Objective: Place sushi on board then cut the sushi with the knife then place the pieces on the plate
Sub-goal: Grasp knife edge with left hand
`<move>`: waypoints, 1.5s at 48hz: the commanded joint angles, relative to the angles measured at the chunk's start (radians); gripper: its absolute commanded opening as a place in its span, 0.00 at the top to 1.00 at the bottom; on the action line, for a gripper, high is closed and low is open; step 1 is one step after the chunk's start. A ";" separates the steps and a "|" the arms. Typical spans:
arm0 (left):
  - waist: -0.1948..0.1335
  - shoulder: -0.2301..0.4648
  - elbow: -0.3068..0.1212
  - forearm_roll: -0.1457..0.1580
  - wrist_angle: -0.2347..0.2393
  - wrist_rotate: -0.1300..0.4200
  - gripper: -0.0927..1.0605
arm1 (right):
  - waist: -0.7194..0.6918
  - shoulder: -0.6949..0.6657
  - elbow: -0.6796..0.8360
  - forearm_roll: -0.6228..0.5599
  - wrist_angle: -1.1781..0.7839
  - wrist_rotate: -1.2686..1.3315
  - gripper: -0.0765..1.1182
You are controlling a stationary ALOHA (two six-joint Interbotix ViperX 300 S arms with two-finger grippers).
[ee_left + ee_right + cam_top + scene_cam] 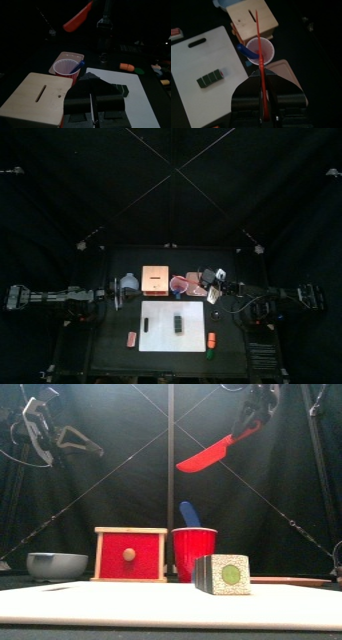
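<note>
The dark green sushi roll (178, 323) lies on the white cutting board (160, 318), and the front view shows its cut end (223, 574). My right gripper (249, 426) hangs high over the back right, shut on the red toy knife (205, 456), whose blade runs out between the jaws (258, 55). Below it stands the red cup (178, 284) with the blue knife (189, 514) in it. The pink plate (198, 282) lies behind the board to the right. My left gripper (118, 294) is raised at the left, jaws together, holding nothing. The roll (211, 78) also shows in the right wrist view.
A wooden box with a red drawer front (131, 555) stands behind the board, and a blue-grey bowl (56, 564) to its left. A small pinkish toy food (131, 338) lies left of the board, and an orange and green one (211, 340) to its right.
</note>
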 commanded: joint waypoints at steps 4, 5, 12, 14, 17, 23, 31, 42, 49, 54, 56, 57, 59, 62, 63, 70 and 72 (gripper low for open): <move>-0.009 0.008 -0.046 0.023 -0.037 0.000 0.93 | -0.005 -0.130 0.202 0.072 -0.275 0.000 0.65; -0.011 0.009 -0.049 0.026 -0.041 0.000 0.93 | -0.005 -0.141 0.225 0.080 -0.302 0.000 0.65; -0.023 0.025 -0.063 0.038 -0.057 -0.002 0.91 | -0.002 -0.204 0.390 0.106 -0.503 -0.003 0.65; -0.034 0.032 -0.067 0.037 -0.057 -0.002 0.89 | 0.002 -0.210 0.425 0.109 -0.555 -0.005 0.65; -0.054 0.048 -0.077 0.037 -0.057 -0.002 0.85 | 0.011 -0.207 0.476 0.107 -0.630 -0.005 0.65; -0.092 0.094 -0.094 0.037 -0.057 -0.003 0.74 | 0.021 -0.183 0.529 0.094 -0.709 -0.009 0.65; -0.133 0.144 -0.115 0.032 -0.051 -0.006 0.53 | 0.035 -0.135 0.551 0.083 -0.755 -0.009 0.65; -0.156 0.207 -0.155 0.021 -0.040 -0.006 0.24 | 0.048 -0.061 0.540 0.081 -0.815 -0.012 0.65; -0.155 0.261 -0.202 0.017 0.020 -0.003 0.14 | 0.052 -0.034 0.526 0.077 -0.827 -0.011 0.65; -0.155 0.310 -0.253 0.017 0.106 -0.003 0.14 | 0.055 -0.015 0.514 0.077 -0.828 -0.011 0.65; -0.155 0.328 -0.270 0.017 0.138 -0.005 0.14 | 0.055 -0.011 0.509 0.077 -0.828 -0.011 0.65; -0.155 0.339 -0.279 0.017 0.150 -0.005 0.14 | 0.055 -0.008 0.508 0.077 -0.828 -0.011 0.65; -0.155 0.356 -0.296 0.017 0.173 -0.005 0.14 | 0.055 -0.002 0.503 0.077 -0.830 -0.011 0.65; -0.156 0.385 -0.321 0.017 0.201 -0.005 0.14 | 0.060 0.009 0.497 0.075 -0.831 -0.011 0.65; -0.156 0.394 -0.330 0.017 0.209 -0.005 0.14 | 0.060 0.014 0.495 0.077 -0.834 -0.011 0.65; -0.158 0.471 -0.387 0.017 0.267 -0.005 0.14 | 0.067 0.043 0.485 0.077 -0.845 -0.011 0.65; -0.160 0.489 -0.400 0.017 0.287 -0.005 0.14 | 0.069 0.052 0.483 0.077 -0.851 -0.011 0.65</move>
